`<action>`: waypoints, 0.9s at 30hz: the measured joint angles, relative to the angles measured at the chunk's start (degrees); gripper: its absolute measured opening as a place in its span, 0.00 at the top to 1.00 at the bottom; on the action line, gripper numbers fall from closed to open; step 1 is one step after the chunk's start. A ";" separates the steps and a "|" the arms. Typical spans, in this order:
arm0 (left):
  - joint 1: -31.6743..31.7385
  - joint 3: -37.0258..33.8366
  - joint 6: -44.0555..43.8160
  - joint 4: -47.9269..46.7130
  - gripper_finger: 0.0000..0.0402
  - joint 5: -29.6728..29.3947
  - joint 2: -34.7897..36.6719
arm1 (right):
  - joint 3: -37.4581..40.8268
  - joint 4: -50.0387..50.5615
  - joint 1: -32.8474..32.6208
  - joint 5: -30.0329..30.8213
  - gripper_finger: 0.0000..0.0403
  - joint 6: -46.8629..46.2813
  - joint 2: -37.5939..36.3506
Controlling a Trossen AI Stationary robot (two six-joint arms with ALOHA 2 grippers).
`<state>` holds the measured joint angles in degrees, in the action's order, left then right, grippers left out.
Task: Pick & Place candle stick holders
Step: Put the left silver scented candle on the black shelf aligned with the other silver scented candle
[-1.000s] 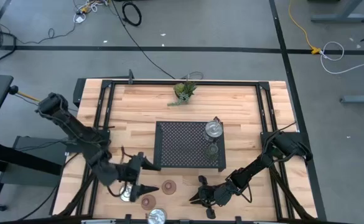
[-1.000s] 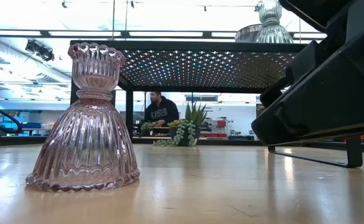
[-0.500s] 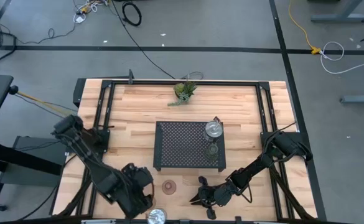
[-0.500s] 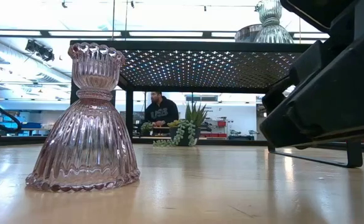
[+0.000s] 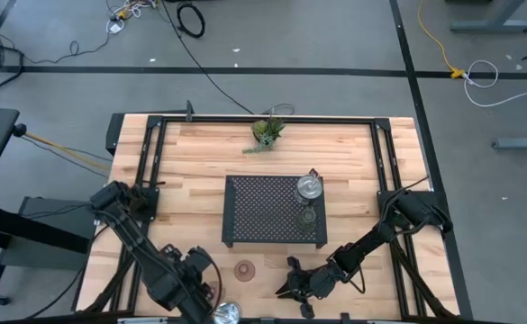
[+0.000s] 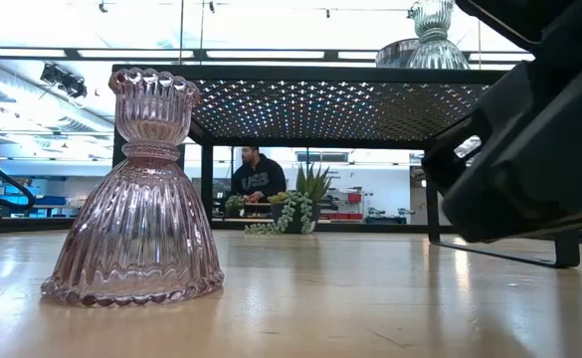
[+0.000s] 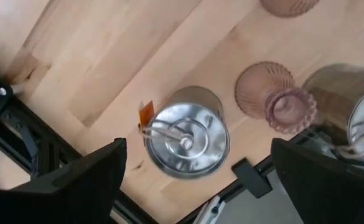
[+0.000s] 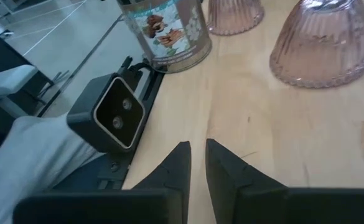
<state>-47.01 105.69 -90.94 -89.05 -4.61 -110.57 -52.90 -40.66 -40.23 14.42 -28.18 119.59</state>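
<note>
The left gripper [image 7: 198, 149] hangs over the table's near edge at about seven o'clock from the black mesh rack [image 5: 265, 209], with its fingers [image 7: 82, 180] spread wide apart. In the left wrist view a silver-lidded canister [image 7: 186, 138] sits framed between them, with nothing gripped yet. A pink glass holder [image 7: 274, 96] stands just beside it, and a second pink holder [image 5: 244, 269] sits alone at six o'clock from the rack. One glass holder and one silver-lidded canister are already on the rack. The step in hand looks like the approach to the pink holder beside the canister. It would go best if the wrist centres on the pink holder, comes straight down and closes on the glass rather than the canister. The finger on the canister side needs to stay clear of the tin so that it is not knocked over. The right gripper [image 5: 295, 286] waits low on the table at five o'clock, its fingers nearly together and holding nothing.
</note>
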 joint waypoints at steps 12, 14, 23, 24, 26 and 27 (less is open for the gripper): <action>-0.84 -0.02 -0.02 1.68 0.01 -2.14 -0.12 | 0.00 -0.01 -0.02 -0.36 0.88 -0.07 0.00; -0.86 -0.02 -0.05 1.65 0.01 -3.22 -0.12 | 0.00 -0.01 -0.02 -0.38 0.88 -0.07 0.00; -1.60 -3.99 -4.74 -0.58 0.01 1.56 -0.10 | 0.00 -0.01 -0.04 -0.53 0.88 -0.07 0.00; -1.75 -4.88 -4.81 -0.52 0.01 2.66 -0.10 | 0.00 -0.01 -0.10 -0.53 0.88 -0.07 0.00; -1.78 -6.65 -4.73 1.25 0.01 4.24 -0.10 | 0.00 -0.01 -0.13 -0.51 0.88 -0.03 0.00; -1.80 -7.28 -4.66 2.12 0.01 4.49 -0.10 | 0.00 -0.01 -0.13 -0.51 0.88 0.01 0.00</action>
<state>-48.81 98.41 -95.60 -86.92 -0.13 -110.67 -52.90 -40.66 -40.36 13.91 -28.16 119.59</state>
